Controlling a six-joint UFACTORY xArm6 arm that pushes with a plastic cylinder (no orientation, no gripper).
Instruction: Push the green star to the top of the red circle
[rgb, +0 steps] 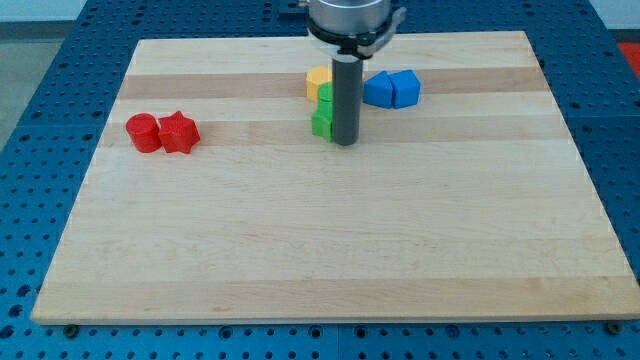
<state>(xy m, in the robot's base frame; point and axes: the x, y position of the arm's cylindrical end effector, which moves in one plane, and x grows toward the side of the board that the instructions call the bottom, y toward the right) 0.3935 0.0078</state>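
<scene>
The red circle (143, 132) lies at the board's left, touching a red star (180, 132) on its right. Two green blocks sit near the top middle, one (325, 96) above the other (321, 124). The rod hides their right sides, so I cannot tell which is the star. My tip (345, 143) rests on the board right against the lower green block's right side, far to the right of the red circle.
A yellow block (318, 79) sits just above the green blocks. Two blue blocks (378, 90) (405, 88) lie side by side right of the rod. The wooden board's (320, 260) edges border a blue perforated table.
</scene>
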